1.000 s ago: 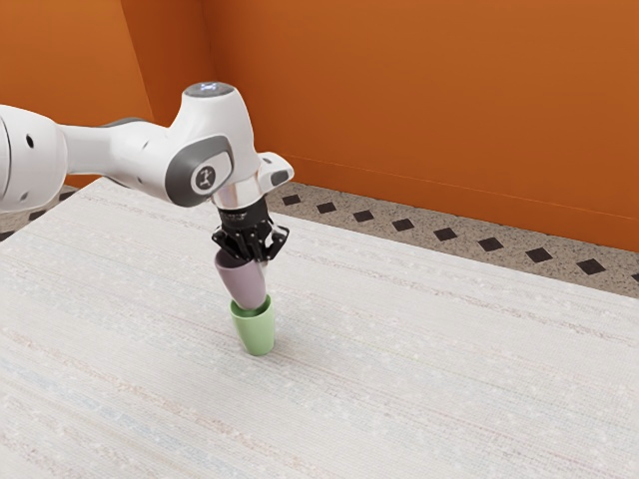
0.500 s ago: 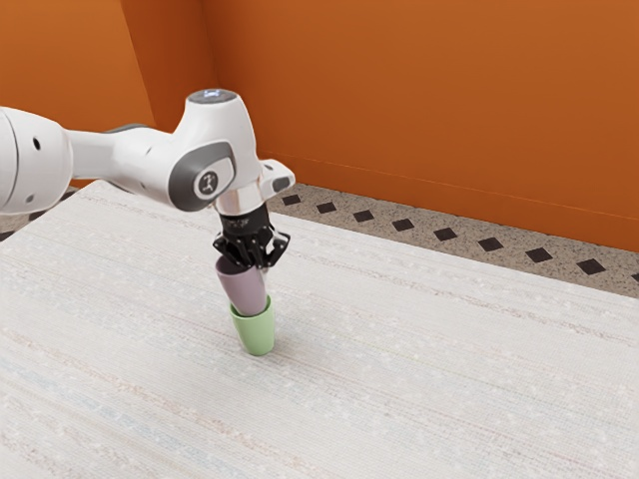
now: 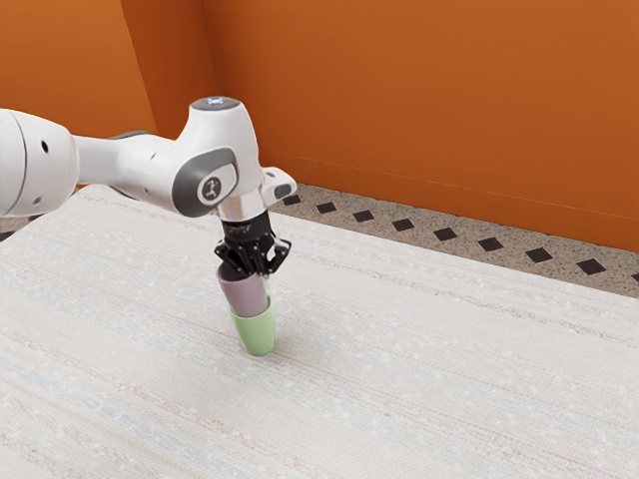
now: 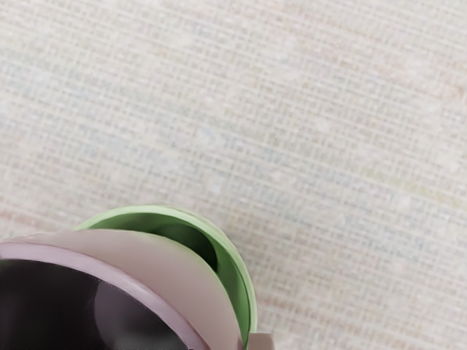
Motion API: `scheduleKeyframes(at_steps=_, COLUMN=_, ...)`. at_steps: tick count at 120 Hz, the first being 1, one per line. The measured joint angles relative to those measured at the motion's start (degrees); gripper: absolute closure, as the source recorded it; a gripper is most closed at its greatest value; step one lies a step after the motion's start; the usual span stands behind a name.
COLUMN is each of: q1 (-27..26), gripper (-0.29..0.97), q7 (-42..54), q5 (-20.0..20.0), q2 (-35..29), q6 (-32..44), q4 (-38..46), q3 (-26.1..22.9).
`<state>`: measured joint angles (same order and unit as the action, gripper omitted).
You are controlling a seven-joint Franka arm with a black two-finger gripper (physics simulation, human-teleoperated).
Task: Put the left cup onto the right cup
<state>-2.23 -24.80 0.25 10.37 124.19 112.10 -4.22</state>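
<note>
A mauve cup [image 3: 244, 290] sits with its lower part inside a green cup [image 3: 256, 330] that stands on the pale table [image 3: 449, 359]. My gripper [image 3: 250, 265] is right above, its black fingers shut on the mauve cup's rim. The mauve cup leans slightly toward the exterior view's left. In the wrist view the mauve cup [image 4: 124, 277] lies just under my hand, with the green cup's rim [image 4: 233, 270] curving around it.
The table's far edge runs along a speckled floor with black diamond tiles [image 3: 444, 234] and an orange wall [image 3: 449, 90]. Open table surface lies on all sides of the cups.
My hand has lowered a little and shifted toward the exterior view's right, pushing the mauve cup deeper into the green cup and standing it more upright.
</note>
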Motion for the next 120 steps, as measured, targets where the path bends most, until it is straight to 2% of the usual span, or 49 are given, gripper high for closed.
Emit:
scheduleKeyframes(at_steps=12, q1=0.00, gripper=0.76, q7=0.02, q5=0.02, q2=0.12, q6=0.01, q4=-0.02, q3=-0.06)
scheduleKeyframes(at_steps=34, q1=-0.04, gripper=0.36, q7=0.41, q5=-0.24, q2=-0.29, q6=0.05, q4=-0.02, q3=-0.03)
scheduleKeyframes(at_steps=54, q1=-0.03, gripper=0.17, q7=0.66, q5=-0.31, q2=-0.72, q6=-0.07, q4=-0.02, q3=-0.03)
scheduleKeyframes(at_steps=80, q1=-0.05, gripper=0.06, q7=0.92, q5=-0.22, q2=-2.29, q6=-0.61, q4=-0.02, q3=-0.07)
scheduleKeyframes(at_steps=120, q1=-0.95, gripper=0.01, q7=1.20, q5=-0.11, q2=-6.20, q6=-2.96, q4=0.07, q3=-0.08)
